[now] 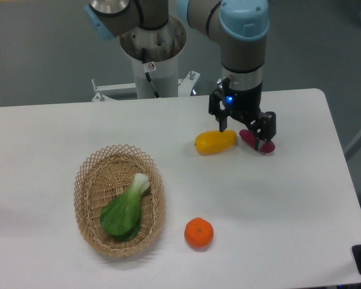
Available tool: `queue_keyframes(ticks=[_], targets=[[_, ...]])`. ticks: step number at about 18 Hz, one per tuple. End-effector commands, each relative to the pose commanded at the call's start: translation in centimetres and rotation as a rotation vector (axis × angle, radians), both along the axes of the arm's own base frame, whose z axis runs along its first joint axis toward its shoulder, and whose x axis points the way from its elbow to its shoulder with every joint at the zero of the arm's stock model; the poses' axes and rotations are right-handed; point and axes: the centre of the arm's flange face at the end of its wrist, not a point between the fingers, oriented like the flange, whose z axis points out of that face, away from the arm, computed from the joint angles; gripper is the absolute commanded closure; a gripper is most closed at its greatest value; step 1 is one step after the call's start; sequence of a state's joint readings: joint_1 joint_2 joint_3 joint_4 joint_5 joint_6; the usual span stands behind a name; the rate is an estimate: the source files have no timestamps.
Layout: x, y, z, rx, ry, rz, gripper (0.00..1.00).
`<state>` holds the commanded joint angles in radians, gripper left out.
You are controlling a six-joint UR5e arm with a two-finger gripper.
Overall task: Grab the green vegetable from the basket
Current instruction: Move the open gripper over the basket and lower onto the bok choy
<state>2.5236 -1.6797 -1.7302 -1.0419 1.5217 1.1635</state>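
Green vegetable [125, 209] lying in the basket [88, 180], orange fruit [198, 233] just beside the basket, end effector [245, 128] far from the basket – open, holding nothing

A white table [289, 211] with rounded corners is seen under even light. Behind it, a grey floor [42, 48] is shown, slightly blurred.

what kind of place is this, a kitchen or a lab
Most likely a robotics lab, not a kitchen: an arm with a claw hangs over a bare white table, and the green vegetable in the basket looks like a toy.
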Motion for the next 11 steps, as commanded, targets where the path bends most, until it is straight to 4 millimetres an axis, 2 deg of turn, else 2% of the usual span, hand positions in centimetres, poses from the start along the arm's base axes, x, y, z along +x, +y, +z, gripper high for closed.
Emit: queue_keyframes(ticks=[4,6,8,11], targets=[[4.0,3.8,-0.9,0.059,-0.016,0.082,0.00],[5.6,5.2,-2.0,0.060,-0.052,0.131,0.00],[8.2,7.3,-3.4,0.051,-0.081,0.143,0.00],[10.5,9.8,-6.8,0.009,-0.125,0.117,0.00]])
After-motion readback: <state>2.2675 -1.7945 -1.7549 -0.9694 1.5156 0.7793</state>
